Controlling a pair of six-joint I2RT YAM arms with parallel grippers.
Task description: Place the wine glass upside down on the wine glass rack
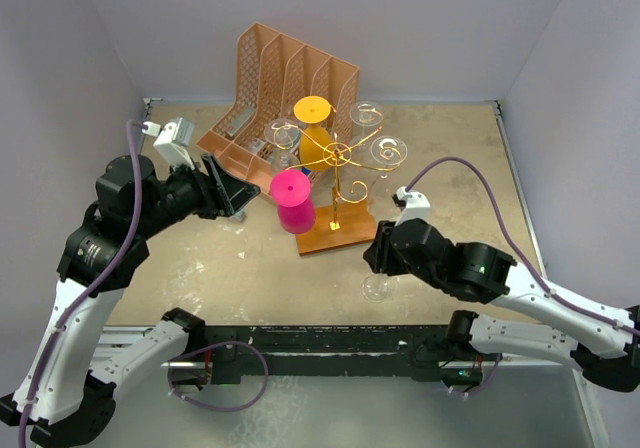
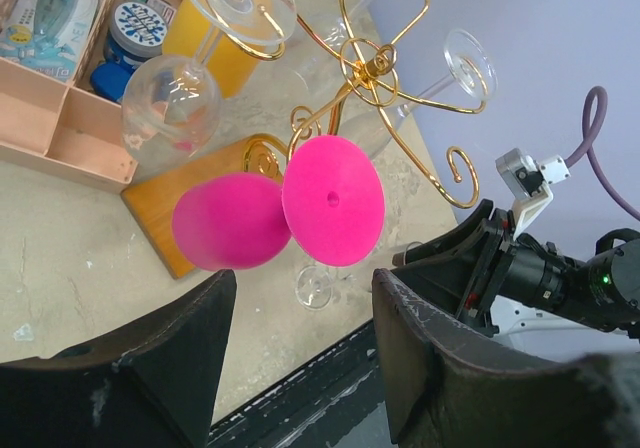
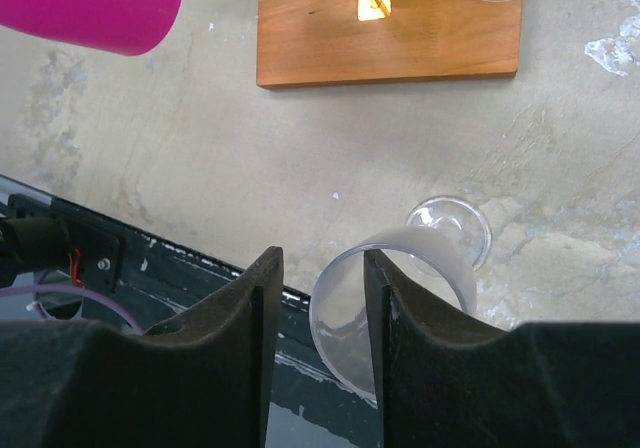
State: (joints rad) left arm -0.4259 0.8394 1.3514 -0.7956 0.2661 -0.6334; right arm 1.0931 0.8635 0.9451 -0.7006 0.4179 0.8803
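Wine glass (image 3: pixel 425 258) pickup step: standing on the table (image 3: pixel 150 168) near the wine glass rack (image 1: pixel 340 158), right tool (image 3: pixel 320 268) partly open straddling its rim, left tool (image 2: pixel 305 288) gaping empty; next likely needing pinch, lift, flip, hooking foot onto spiral arm.

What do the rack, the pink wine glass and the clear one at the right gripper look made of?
The wine glass rack is thin metal wire, shiny gold; its base looks like wood, grain showing. The pink wine glass is opaque and matte with a centre dot on the foot, likely plastic. The clear wine glass is transparent and glossy: glass or clear plastic, cannot tell.
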